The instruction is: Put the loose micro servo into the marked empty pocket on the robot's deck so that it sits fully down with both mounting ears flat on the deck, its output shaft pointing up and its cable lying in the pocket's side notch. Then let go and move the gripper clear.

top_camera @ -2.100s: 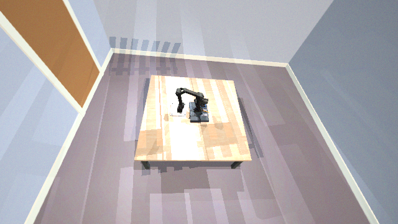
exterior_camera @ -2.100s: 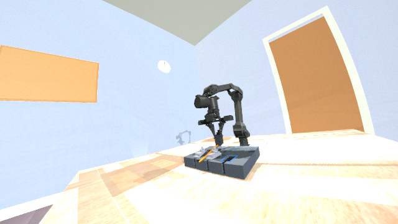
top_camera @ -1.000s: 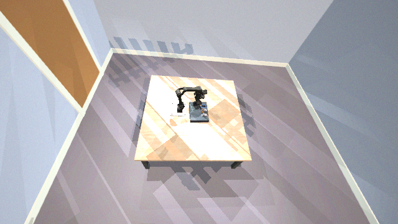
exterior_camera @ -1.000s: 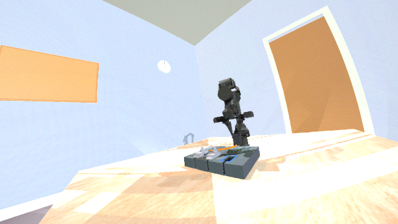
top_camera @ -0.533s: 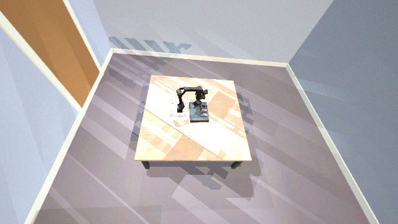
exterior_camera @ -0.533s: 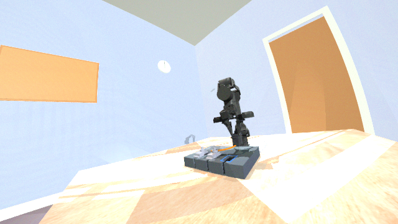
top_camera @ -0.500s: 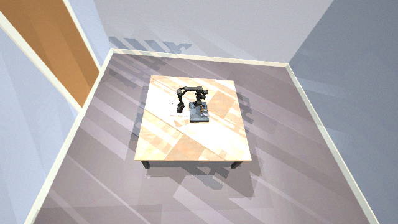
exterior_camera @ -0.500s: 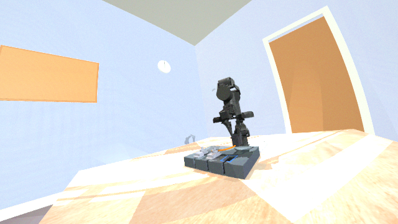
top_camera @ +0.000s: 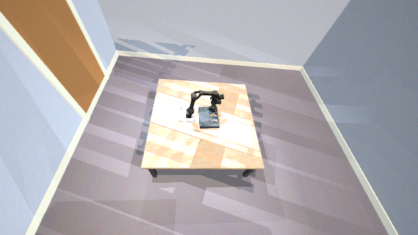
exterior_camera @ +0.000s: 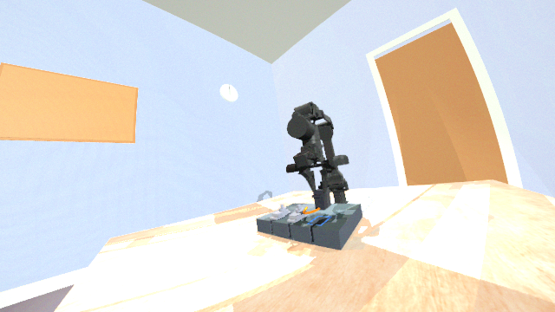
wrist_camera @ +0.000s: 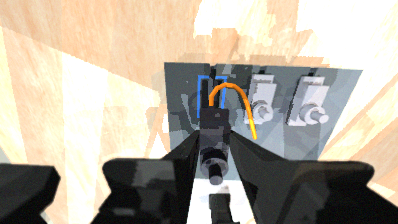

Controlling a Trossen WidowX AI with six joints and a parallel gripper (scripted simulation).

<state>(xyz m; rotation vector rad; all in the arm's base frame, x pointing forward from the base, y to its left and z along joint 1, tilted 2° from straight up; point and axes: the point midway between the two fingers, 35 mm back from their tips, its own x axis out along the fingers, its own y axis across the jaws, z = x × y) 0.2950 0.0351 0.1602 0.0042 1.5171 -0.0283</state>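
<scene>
My gripper [wrist_camera: 213, 133] [exterior_camera: 321, 191] is shut on the black micro servo [wrist_camera: 214, 122] [exterior_camera: 322, 200]. The servo's output shaft points up toward the wrist camera. Its orange cable [wrist_camera: 229, 85] [exterior_camera: 311, 211] leaves the far end, arches over the right side of the pocket outline and bends back to the right. The blue-marked pocket [wrist_camera: 199, 104] lies just beyond the servo in the wrist view, its near end hidden by it. The grey deck [wrist_camera: 176, 80] [top_camera: 205, 123] [exterior_camera: 330, 237] is under the servo; whether they touch, I cannot tell.
Two light grey servos [wrist_camera: 263, 92] [wrist_camera: 313, 95] sit in the deck to the right of the pocket in the wrist view, with shafts up. The deck lies on the wooden table [top_camera: 209, 153] beside the arm's base [top_camera: 189, 114].
</scene>
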